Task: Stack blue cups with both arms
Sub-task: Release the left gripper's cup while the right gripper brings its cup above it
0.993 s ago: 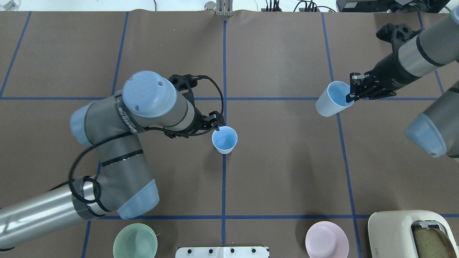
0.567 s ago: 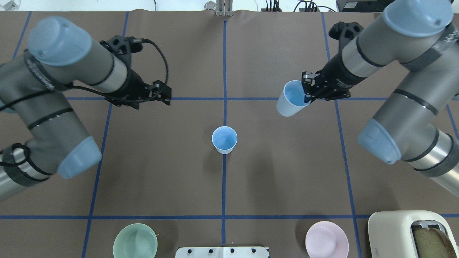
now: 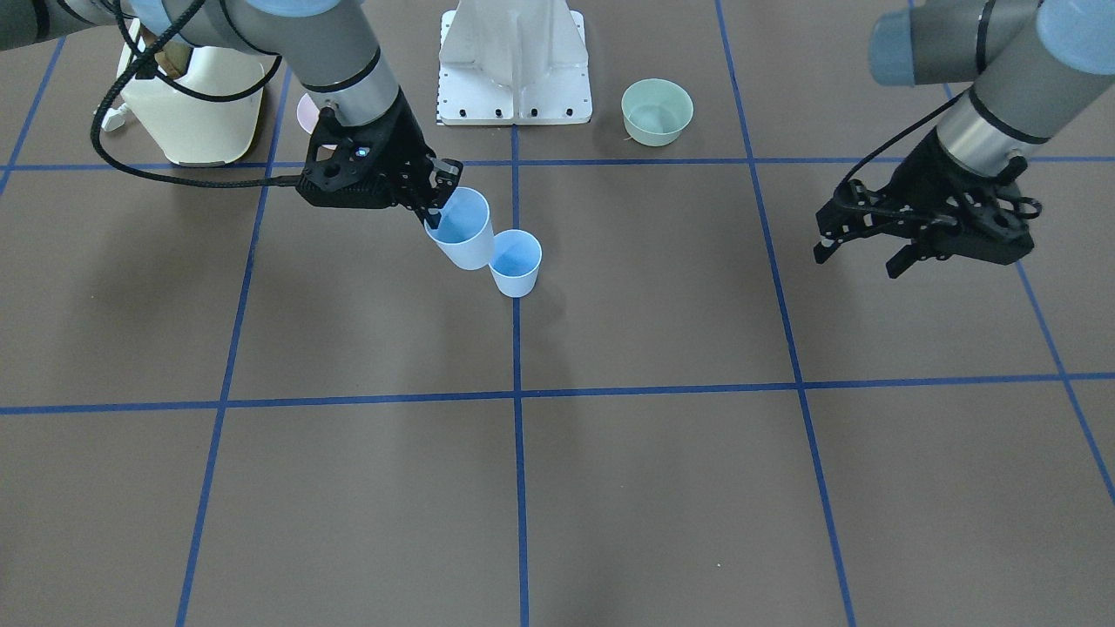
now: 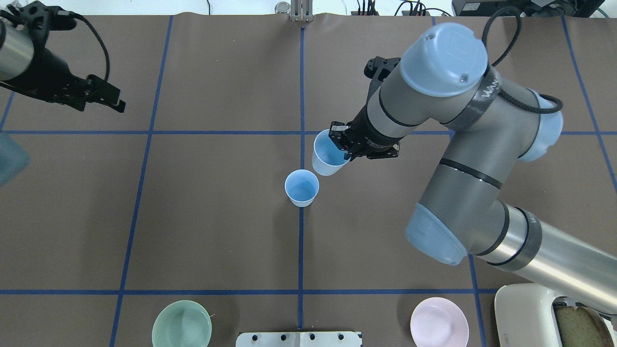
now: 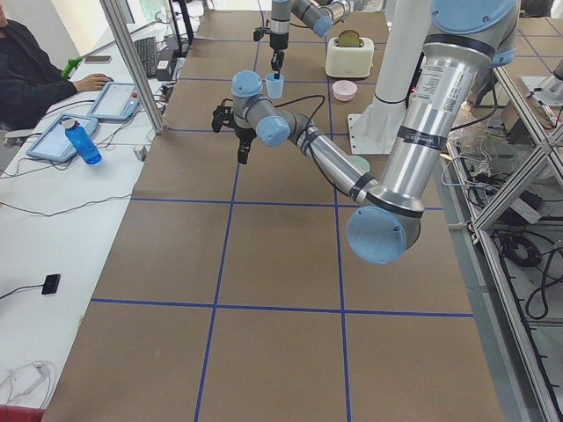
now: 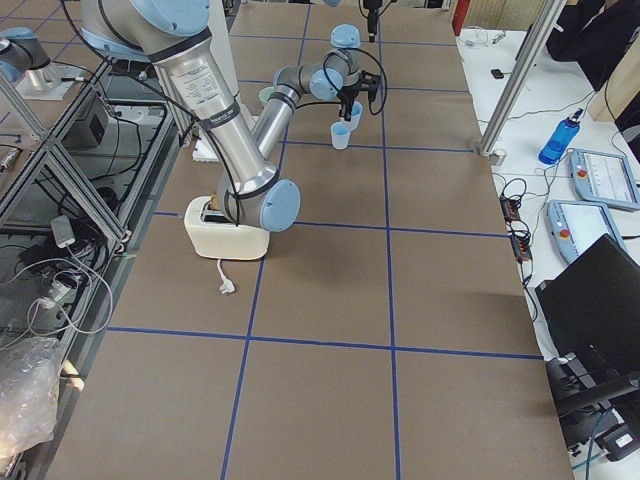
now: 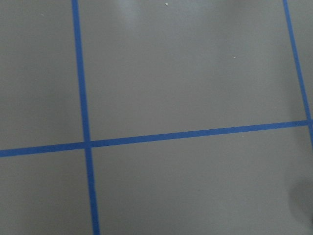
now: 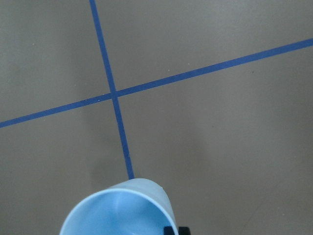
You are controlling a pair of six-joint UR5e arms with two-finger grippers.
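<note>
One blue cup stands upright on the centre line of the table; it also shows in the front view. My right gripper is shut on the rim of the second blue cup, one finger inside it. It holds this cup tilted in the air, just behind and right of the standing one, as the front view and the right wrist view show. My left gripper is open and empty, far off at the table's back left, also in the front view.
A pale green bowl and a pale pink bowl sit at the near edge beside the white base. A cream toaster with bread stands at the near right corner. The right arm's elbow hangs over the right half.
My left gripper left the standing cup and drew back to the far left. My right gripper carried its cup leftward to just beside the standing cup.
</note>
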